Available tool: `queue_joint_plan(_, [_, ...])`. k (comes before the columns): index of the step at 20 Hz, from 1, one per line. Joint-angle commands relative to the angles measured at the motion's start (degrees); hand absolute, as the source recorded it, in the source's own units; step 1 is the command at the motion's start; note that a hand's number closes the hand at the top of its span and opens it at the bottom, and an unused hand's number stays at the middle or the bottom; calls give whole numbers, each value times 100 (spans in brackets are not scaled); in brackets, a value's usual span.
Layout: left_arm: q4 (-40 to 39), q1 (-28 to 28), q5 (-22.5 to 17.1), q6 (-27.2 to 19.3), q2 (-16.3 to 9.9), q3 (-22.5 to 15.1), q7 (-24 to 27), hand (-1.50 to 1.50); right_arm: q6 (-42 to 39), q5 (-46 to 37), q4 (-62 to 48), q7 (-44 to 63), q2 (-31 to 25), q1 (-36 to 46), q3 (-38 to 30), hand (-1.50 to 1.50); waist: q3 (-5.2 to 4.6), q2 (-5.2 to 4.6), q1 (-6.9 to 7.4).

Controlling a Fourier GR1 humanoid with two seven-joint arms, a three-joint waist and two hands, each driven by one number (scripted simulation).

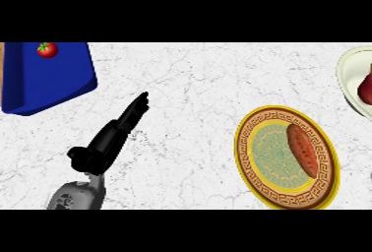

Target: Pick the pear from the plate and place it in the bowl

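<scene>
Left hand (116,135) sits over the bare marble counter (189,98) at the left of the head view, fingers straight and pressed together, pointing up-right and holding nothing. Way over at the right edge, well apart from it, the pear (365,88) already lies in the pale bowl (347,74); it's dark red and cut off by the edge. Between them, a gold-rimmed plate (251,162) holds a reddish-orange sweet potato (301,150).

The dark red pear (366,87) lies inside the pale bowl (346,74), well apart from the gold-rimmed plate (251,127).
</scene>
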State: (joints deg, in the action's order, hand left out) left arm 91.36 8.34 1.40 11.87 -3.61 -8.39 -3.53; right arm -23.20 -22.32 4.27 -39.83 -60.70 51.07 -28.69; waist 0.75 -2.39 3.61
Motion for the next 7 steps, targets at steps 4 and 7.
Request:
queue_joint_plan(4, [-56,9,56,10,-34,2,102,0,-462,192,-59,-199,-343,-366,-200,-150,28,-48,8])
queue_joint_plan(7, [-55,98,15,-54,17,52,-52,0,-713,201,-48,-202,-388,-467,-199,-150,37,-44,-7])
